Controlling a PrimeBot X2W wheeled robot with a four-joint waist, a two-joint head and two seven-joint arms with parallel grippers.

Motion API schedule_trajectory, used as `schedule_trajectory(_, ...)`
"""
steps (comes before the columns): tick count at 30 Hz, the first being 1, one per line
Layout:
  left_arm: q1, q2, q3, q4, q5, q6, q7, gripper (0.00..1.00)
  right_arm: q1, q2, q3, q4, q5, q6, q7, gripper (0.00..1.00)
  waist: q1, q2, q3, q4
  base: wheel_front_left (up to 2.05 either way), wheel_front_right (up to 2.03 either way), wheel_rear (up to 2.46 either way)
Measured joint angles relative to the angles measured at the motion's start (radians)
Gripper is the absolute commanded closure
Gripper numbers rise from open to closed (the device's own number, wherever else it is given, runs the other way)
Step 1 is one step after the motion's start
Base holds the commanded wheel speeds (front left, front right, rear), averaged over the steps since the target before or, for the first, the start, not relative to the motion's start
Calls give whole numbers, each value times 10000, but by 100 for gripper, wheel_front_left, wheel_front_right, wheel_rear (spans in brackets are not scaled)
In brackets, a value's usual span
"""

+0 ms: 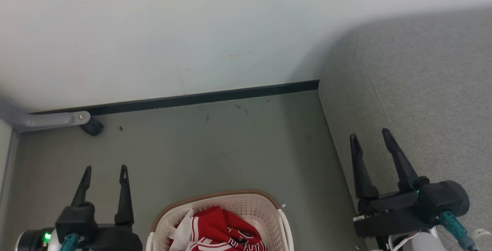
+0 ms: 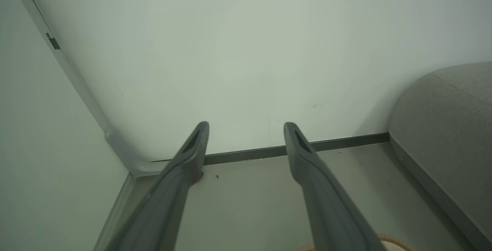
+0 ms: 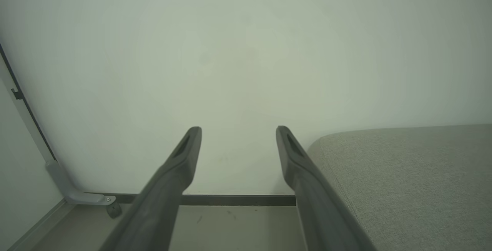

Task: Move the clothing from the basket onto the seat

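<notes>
Wall comes first: pale off-white painted wall (image 1: 192, 32) across the upper half of the head frame. Next, the large grey fabric-upholstered seat with a rounded corner (image 1: 423, 89) fills the right side from the upper right to the lower right edge and reaches back to the wall. Grey-green smooth floor (image 1: 230, 147) takes the middle band.

At bottom centre sits the oval cream-white perforated plastic basket with a brown woven-look rim (image 1: 230, 194), cut off by the lower edge, on the floor near the seat's flank. I judge it's parked there so each carry is a short swing to the right. Red fabric clothing with white stripe trim and dark numbers (image 1: 219, 224) lies bunched inside the basket, below the rim, so by my reading nothing is moved yet.

My left gripper with two long dark fingers (image 1: 106, 168) is at lower left, over the floor, beside the basket and apart from it, jaws spread wide with nothing between them. My right gripper (image 1: 369, 134) is at lower right, over the seat's edge, likewise spread wide and empty. Both point up the frame toward the wall, a ready pose I think. Next I'd need to bend down and bring one gripper over the heap.

Smallest: black skirting strip (image 1: 211, 97) at the wall's foot, grey metal bracket (image 1: 54, 119) and black stopper (image 1: 92, 127) at middle left.
</notes>
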Motion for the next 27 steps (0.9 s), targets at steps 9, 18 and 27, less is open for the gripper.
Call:
schedule_trajectory(9,-1119,341,-658,1149,460,-435,719,0,-1298,-238,-366,-554,-42,2,-2,0,1,1,1306,-129,0,0,0)
schedule_trajectory(18,-1939,408,-1434,2345,999,-911,1149,0,-2923,-357,-583,-884,-104,77,-2,0,2,1,2608,-159,0,0,0)
schedule_trajectory(27,-3146,374,-1900,3407,1285,-1174,1373,0,-4611,-439,-642,-1122,-253,163,90,0,1,2,3942,-130,0,0,0)
